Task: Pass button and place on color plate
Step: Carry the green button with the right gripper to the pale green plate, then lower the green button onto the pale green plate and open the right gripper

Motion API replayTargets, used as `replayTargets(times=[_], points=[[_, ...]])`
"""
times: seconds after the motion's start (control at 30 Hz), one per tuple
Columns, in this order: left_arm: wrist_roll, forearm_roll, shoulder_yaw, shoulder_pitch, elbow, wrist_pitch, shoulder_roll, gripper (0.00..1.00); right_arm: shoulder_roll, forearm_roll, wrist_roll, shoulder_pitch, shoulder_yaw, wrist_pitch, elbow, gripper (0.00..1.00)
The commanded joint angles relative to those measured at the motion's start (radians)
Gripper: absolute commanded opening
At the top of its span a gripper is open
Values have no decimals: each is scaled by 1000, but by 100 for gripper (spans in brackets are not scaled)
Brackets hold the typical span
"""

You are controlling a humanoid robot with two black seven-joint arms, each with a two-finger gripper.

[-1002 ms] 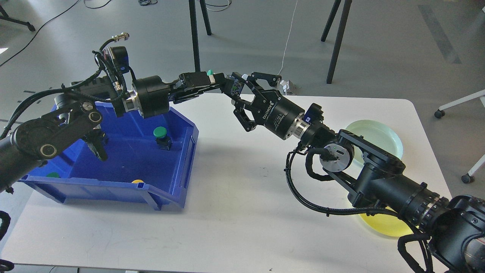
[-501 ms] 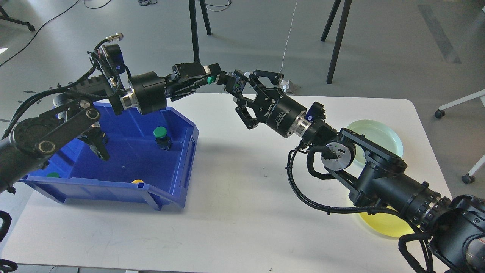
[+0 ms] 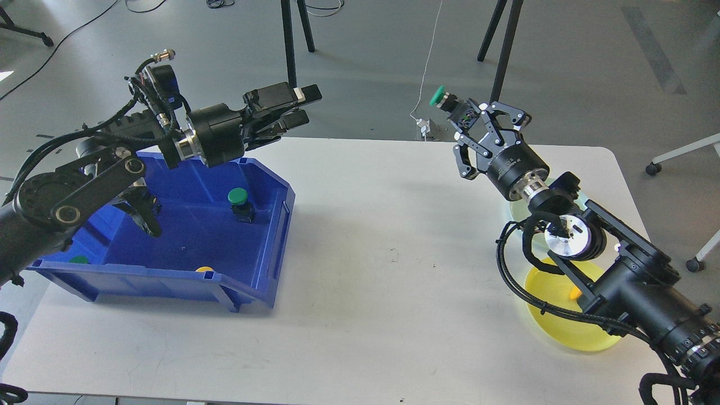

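My right gripper (image 3: 462, 115) is shut on a green-capped button (image 3: 440, 98) and holds it high above the table's far right side. My left gripper (image 3: 301, 107) is open and empty above the far rim of the blue bin (image 3: 270, 264). Another green button (image 3: 239, 201) sits inside the bin, with a green cap (image 3: 79, 260) and a yellow cap (image 3: 203, 269) near its front wall. A pale green plate (image 3: 513, 209) lies mostly hidden behind my right arm. A yellow plate (image 3: 562, 332) holding a small orange piece (image 3: 574, 292) lies at the front right.
The white table (image 3: 371, 292) spans the view. Black stand legs (image 3: 289, 50) rise on the floor behind it. A chair base with wheels (image 3: 652, 167) is at the far right.
The two grippers, which met over the table's far middle, have parted. My left gripper let go of the green button and drew back left; my right gripper carried the button to the right.
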Motion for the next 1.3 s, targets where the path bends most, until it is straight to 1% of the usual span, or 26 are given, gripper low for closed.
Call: replayTargets(times=[0.0, 0.1, 0.13, 0.17, 0.23, 0.37, 0.47, 0.5, 0.57, 0.6, 0.67, 0.7, 0.73, 0.77, 0.93, 0.97, 1.0, 1.03, 1.17, 1.2, 1.27], points=[[0, 0, 0, 0, -2, 0, 0, 87, -58, 1, -5, -89, 52, -233, 116, 1], [0, 0, 0, 0, 0, 0, 0, 87, -88, 32, -14, -112, 61, -448, 147, 1], [0, 0, 0, 0, 0, 0, 0, 87, -94, 59, -26, -111, 60, -510, 137, 1], [0, 0, 0, 0, -2, 0, 0, 87, -97, 88, -41, -105, 55, -536, 129, 1], [0, 0, 0, 0, -2, 0, 0, 87, -97, 133, -69, -100, 52, -536, 69, 1], [0, 0, 0, 0, 0, 0, 0, 87, -97, 139, -115, -82, 42, -536, -21, 1], [0, -1, 0, 0, 0, 0, 0, 87, -97, 136, -140, -69, 40, -536, -69, 1], [0, -1, 0, 0, 0, 0, 0, 87, -94, 136, -144, -56, 37, -536, -92, 3], [0, -9, 0, 0, 0, 0, 0, 87, -86, 139, -151, -20, 6, -536, -136, 15], [0, -17, 0, 0, 1, 0, 0, 87, -85, 144, -151, -8, -15, -536, -155, 22], [0, -29, 2, 0, 1, 0, 0, 87, -83, 148, -151, 3, -35, -536, -172, 33], [0, -29, 2, 0, 3, 0, 0, 87, -83, 148, -151, 3, -35, -536, -172, 41], [0, -31, 2, 0, 4, 0, 0, 87, -82, 148, -151, 3, -35, -536, -172, 54], [0, -31, 2, 0, 6, 0, 0, 87, -82, 148, -151, 3, -32, -536, -172, 62], [0, -35, 0, 2, 11, 0, -2, 87, -80, 150, -151, 4, -32, -536, -163, 78], [0, -44, 0, 2, 20, 0, -5, 87, -80, 150, -151, 4, -34, -536, -161, 85], [0, -58, 0, 2, 30, 0, -12, 87, -80, 151, -152, 6, -34, -536, -158, 94], [0, -81, 0, 0, 47, 0, -23, 87, -80, 153, -152, 10, -34, -536, -147, 98], [0, -234, -3, -6, 90, 0, -46, 88, -98, 136, -180, 26, -46, -536, -40, 98], [0, -280, -4, -7, 95, 0, -46, 89, -100, 133, -184, 27, -49, -501, -23, 98], [0, -383, -6, -14, 107, 0, -39, 91, -109, 121, -184, 44, -54, -301, -20, 98]])
